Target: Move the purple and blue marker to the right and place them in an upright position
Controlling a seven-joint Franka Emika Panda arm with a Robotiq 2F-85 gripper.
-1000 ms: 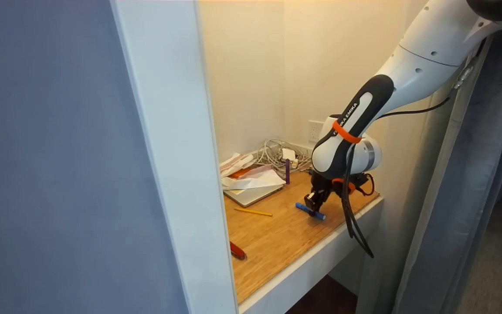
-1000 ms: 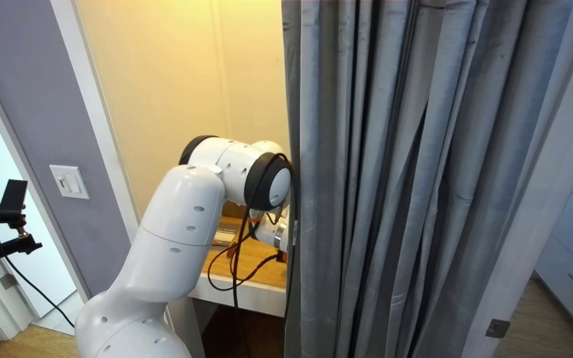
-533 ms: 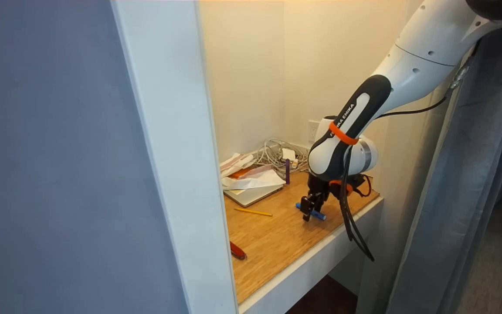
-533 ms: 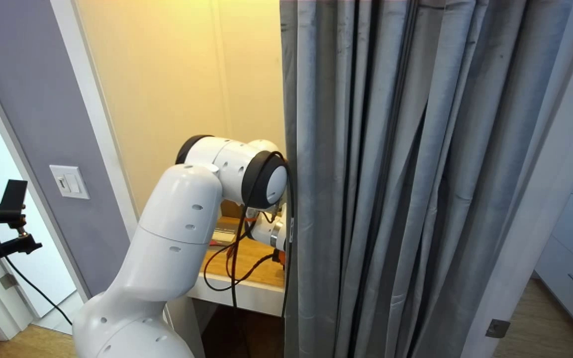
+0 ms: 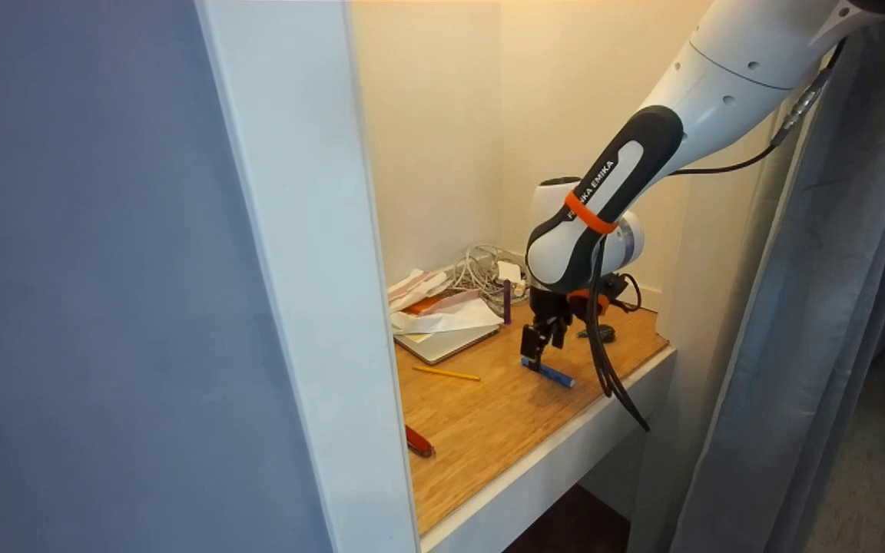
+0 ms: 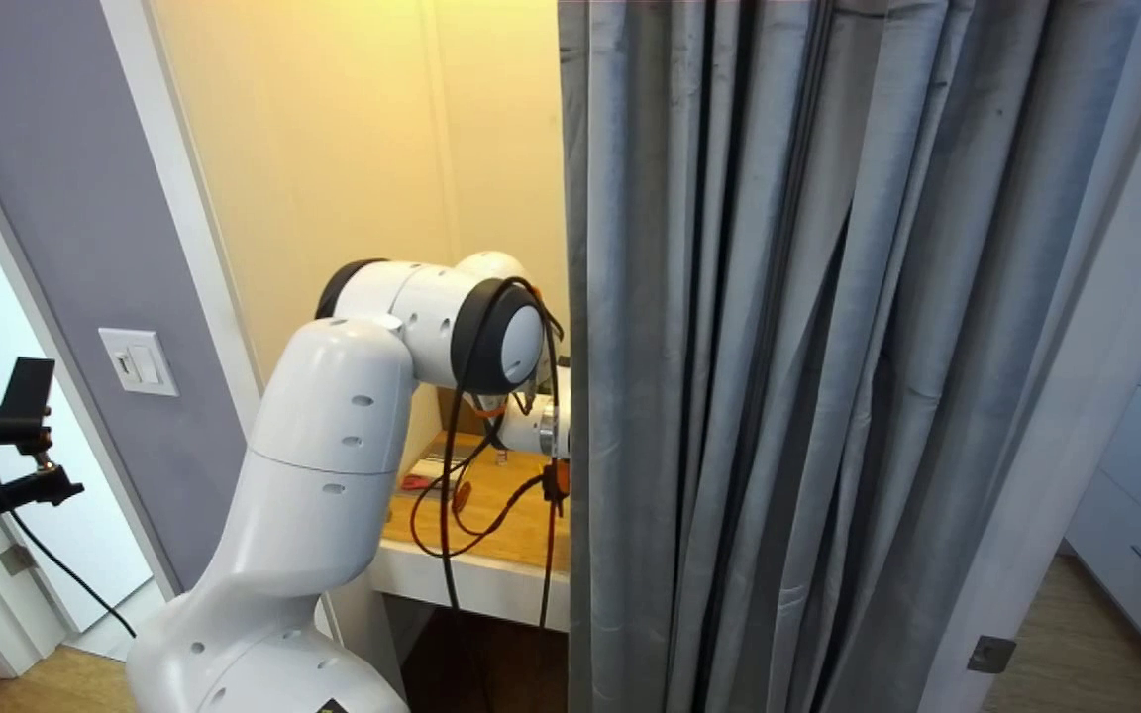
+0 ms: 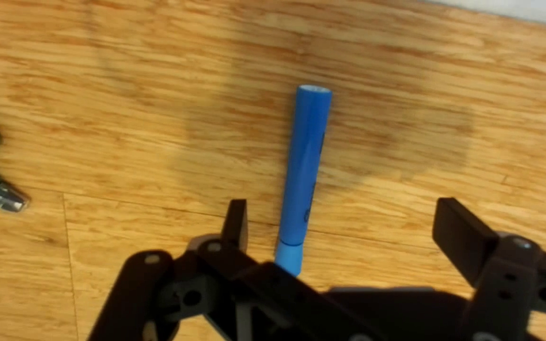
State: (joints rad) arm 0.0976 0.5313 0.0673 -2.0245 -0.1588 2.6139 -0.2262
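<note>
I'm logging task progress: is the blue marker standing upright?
No, the blue marker lies on its side on the desk.

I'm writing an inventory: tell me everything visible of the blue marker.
The blue marker is a slim, smooth, plastic-looking cylinder: a lighter end section beyond a thin dark ring, whitish face at the opposite end, dark side print too small to read. It lies on its side on the wooden desktop, under the open hand, ungripped.
</note>
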